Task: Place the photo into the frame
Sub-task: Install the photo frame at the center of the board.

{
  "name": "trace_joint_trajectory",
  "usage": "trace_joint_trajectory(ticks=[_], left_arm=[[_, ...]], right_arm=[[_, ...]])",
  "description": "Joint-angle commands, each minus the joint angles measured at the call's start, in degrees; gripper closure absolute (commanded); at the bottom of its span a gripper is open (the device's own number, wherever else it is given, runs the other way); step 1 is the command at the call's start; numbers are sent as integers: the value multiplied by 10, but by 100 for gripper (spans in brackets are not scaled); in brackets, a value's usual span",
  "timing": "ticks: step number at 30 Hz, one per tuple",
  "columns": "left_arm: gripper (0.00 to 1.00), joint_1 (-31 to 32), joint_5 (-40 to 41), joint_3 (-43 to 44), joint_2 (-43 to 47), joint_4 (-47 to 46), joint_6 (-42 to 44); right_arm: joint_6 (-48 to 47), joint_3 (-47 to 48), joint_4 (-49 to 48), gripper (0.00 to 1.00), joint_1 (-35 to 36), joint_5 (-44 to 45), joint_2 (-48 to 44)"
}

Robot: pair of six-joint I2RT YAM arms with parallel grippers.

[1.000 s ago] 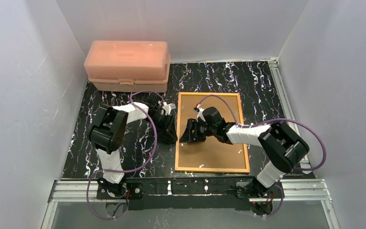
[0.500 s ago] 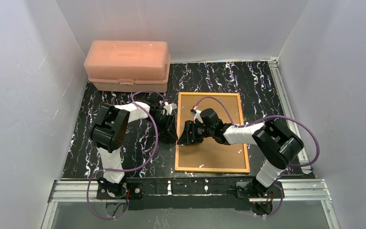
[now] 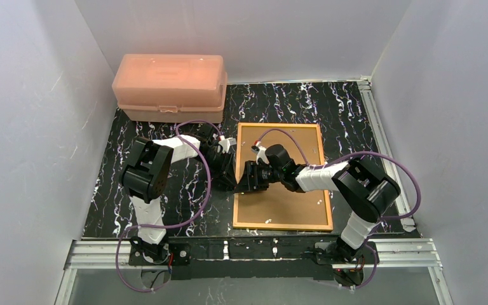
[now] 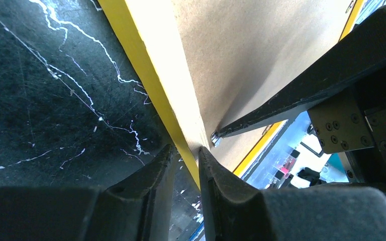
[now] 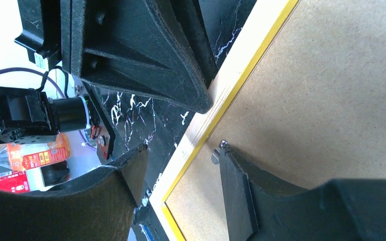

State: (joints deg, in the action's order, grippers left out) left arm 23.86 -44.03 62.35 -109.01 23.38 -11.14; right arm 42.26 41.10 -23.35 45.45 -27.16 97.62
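The frame (image 3: pixel 283 226) lies face down on the black marbled table, with the brown backing board (image 3: pixel 292 203) in it. The photo is not in view. My left gripper (image 3: pixel 231 180) is shut on the frame's left rail; in the left wrist view the yellow-edged rail (image 4: pixel 143 75) runs between its fingers (image 4: pixel 156 173). My right gripper (image 3: pixel 244 180) is open and straddles the same rail (image 5: pixel 231 90). One fingertip rests on a small metal tab (image 5: pixel 215 156) on the backing board (image 5: pixel 331 100). The other hangs outside the frame above the table.
A pink plastic box (image 3: pixel 169 79) stands at the back left. Grey walls close in both sides and the back. The two grippers are nearly touching at the frame's left edge; the left gripper's fingers (image 5: pixel 146 65) fill the upper part of the right wrist view.
My right gripper has slid a little to the left across the backing board to the frame's left rail. The left gripper has stayed on the rail.
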Motion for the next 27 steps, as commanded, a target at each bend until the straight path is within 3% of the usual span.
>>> trace_joint_trajectory(ticks=[1,27], left_arm=[[78,3,12,9,-3,22,15],[81,4,13,7,4,31,19]], right_arm=[[1,14,-11,38,11,-9,15],[32,-47,-13,40,25,26,-31]])
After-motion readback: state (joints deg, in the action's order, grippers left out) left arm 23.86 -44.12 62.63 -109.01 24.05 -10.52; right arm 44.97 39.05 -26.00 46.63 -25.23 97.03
